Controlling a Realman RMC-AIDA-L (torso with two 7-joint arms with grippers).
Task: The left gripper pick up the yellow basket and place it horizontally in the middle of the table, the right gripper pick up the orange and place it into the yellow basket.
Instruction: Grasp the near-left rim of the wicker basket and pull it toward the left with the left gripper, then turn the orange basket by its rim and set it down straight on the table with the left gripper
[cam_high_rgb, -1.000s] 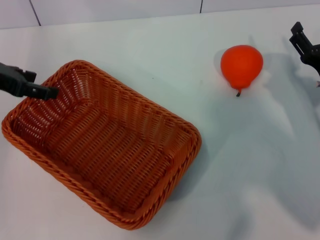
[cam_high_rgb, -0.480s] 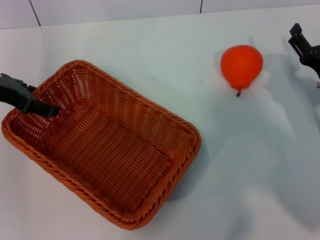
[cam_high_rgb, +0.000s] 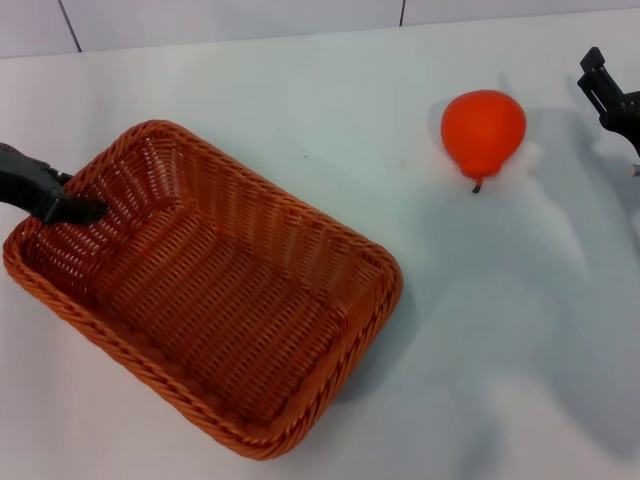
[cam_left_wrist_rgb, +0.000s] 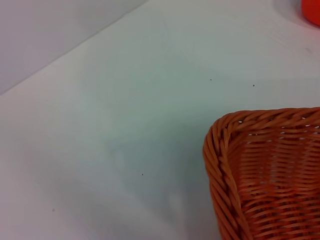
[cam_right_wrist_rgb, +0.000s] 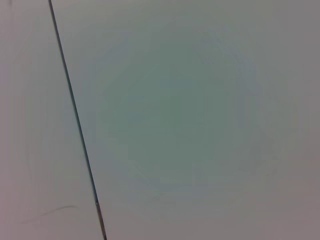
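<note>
Facing blank wall (cam_right_wrist_rgb: 200, 125), right wrist only.

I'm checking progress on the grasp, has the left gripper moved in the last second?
Yes. The left gripper has dropped lower and pulled back toward the robot's left, now at the left end wall of the yellow basket, which has stayed put on the table.

The table (cam_high_rgb: 300, 90) is seen from high up in the head view, looking forward and down, with the yellow basket (cam_high_rgb: 200, 290) and the orange (cam_high_rgb: 483, 130) both in sight. In the left wrist view one basket corner (cam_left_wrist_rgb: 265, 175) is seen from very close, so that corner is shared. Only a plain pale surface is seen close up in the right wrist view
</note>
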